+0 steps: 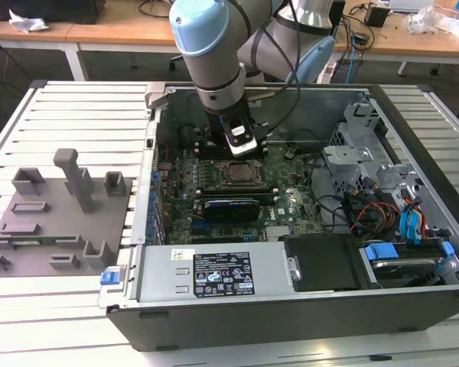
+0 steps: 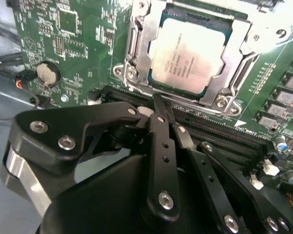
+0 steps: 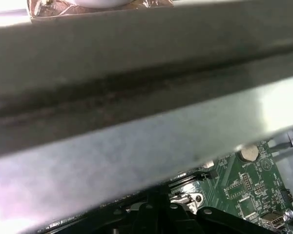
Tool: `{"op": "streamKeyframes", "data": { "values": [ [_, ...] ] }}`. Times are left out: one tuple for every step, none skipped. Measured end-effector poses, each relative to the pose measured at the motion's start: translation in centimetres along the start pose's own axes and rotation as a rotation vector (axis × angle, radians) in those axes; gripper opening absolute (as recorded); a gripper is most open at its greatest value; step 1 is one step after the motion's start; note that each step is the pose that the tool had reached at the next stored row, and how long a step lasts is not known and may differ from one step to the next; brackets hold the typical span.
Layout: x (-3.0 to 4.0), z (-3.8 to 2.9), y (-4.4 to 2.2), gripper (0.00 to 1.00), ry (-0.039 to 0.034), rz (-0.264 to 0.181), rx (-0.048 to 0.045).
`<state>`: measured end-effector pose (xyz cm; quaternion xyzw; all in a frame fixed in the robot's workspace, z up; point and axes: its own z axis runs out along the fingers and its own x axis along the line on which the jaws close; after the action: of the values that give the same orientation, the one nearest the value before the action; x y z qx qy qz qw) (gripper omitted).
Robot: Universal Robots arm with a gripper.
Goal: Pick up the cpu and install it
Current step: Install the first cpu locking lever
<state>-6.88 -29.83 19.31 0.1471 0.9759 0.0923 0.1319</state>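
A robotics lab — an open computer case (image 1: 291,229) on a slatted metal table (image 1: 69,306), cluttered wooden benches (image 1: 122,30) behind.

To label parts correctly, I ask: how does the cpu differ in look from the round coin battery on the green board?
The cpu is a square plate with print, lying inside a metal socket frame; the coin battery is a small plain disc in a black round holder. The cpu is clearly larger than the battery. The cpu lies closer to the gripper than the battery does. Both are flat, silver, and mounted on the same board.
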Motion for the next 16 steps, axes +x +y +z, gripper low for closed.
{"op": "streamKeyframes", "data": {
  "values": [
    [0.00,0.02,-0.01,0.11,-0.0001,0.000,0.0003],
    [0.00,0.03,-0.01,0.11,0.0000,0.001,0.0006],
    [-0.03,0.04,0.00,0.11,0.0001,0.001,0.0004],
    [-0.08,0.07,0.01,0.11,0.0004,0.001,-0.0010],
    [-0.16,0.11,0.03,0.11,0.0011,0.002,-0.0043],
    [-0.25,0.14,0.06,0.11,0.0016,0.003,-0.0064],
    [-0.36,0.18,0.09,0.11,0.0019,0.003,-0.0072],
    [-0.50,0.22,0.13,0.11,0.0021,0.003,-0.0076],
    [-0.54,0.23,0.14,0.11,0.0021,0.003,-0.0078],
    [-0.55,0.23,0.15,0.11,0.0021,0.003,-0.0077],
    [-0.59,0.11,0.20,0.11,0.0020,0.003,-0.0090],
    [-0.63,-0.05,0.24,0.11,0.0019,0.003,-0.0088],
    [-0.67,-0.23,0.27,0.11,0.0022,0.003,-0.0081],
    [-0.74,-0.53,0.33,0.11,0.0023,0.003,-0.0078],
    [-0.79,-0.73,0.38,0.11,0.0023,0.003,-0.0077],
    [-0.83,-0.88,0.41,0.11,0.0023,0.003,-0.0077]
  ]
}}
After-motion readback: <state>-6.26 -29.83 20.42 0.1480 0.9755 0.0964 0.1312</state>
